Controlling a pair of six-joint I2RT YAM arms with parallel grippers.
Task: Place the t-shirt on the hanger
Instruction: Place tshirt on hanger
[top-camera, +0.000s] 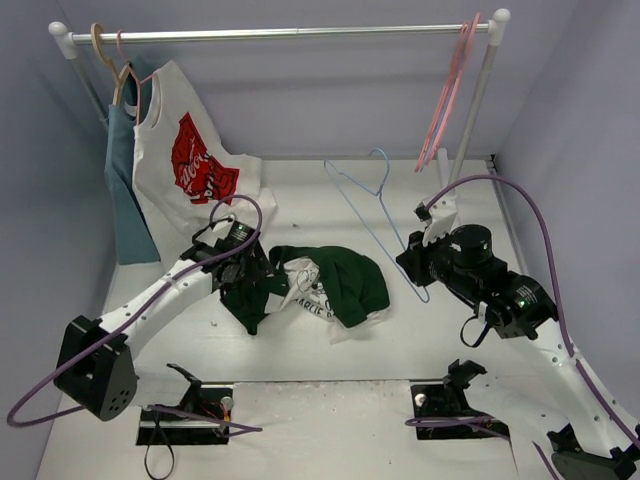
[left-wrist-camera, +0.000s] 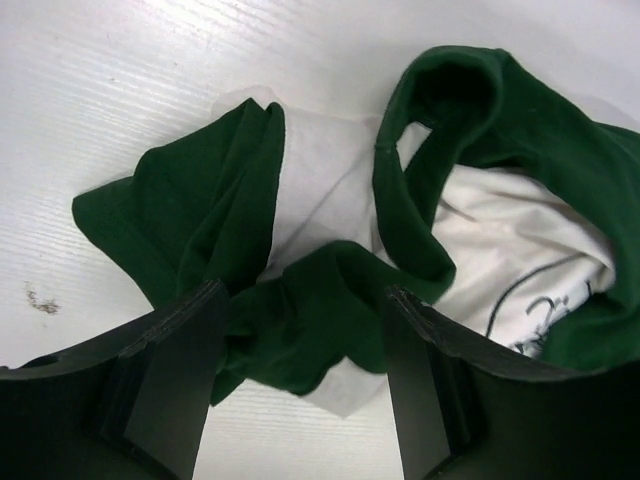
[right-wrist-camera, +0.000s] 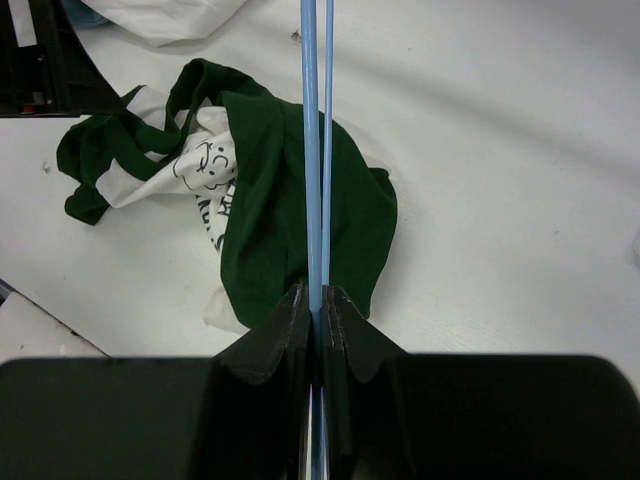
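The t-shirt (top-camera: 325, 283) lies crumpled on the white table, green sleeves over a white body with a black drawing. My left gripper (top-camera: 250, 272) is at its left end. In the left wrist view the gripper (left-wrist-camera: 300, 345) is open, its fingers (left-wrist-camera: 180, 370) either side of a fold of green fabric on the t-shirt (left-wrist-camera: 320, 310). My right gripper (top-camera: 413, 262) is shut on the lower end of the light blue hanger (top-camera: 365, 200), to the shirt's right. In the right wrist view the gripper (right-wrist-camera: 318, 300) pinches the hanger wires (right-wrist-camera: 315, 150), with the t-shirt (right-wrist-camera: 260, 200) on the table below.
A clothes rail (top-camera: 280, 35) spans the back. On its left hang a white shirt with a red graphic (top-camera: 195, 160), a blue-grey garment (top-camera: 125, 195) and a wooden hanger (top-camera: 120, 75). Pink hangers (top-camera: 445, 100) hang on its right. Purple cables loop over both arms.
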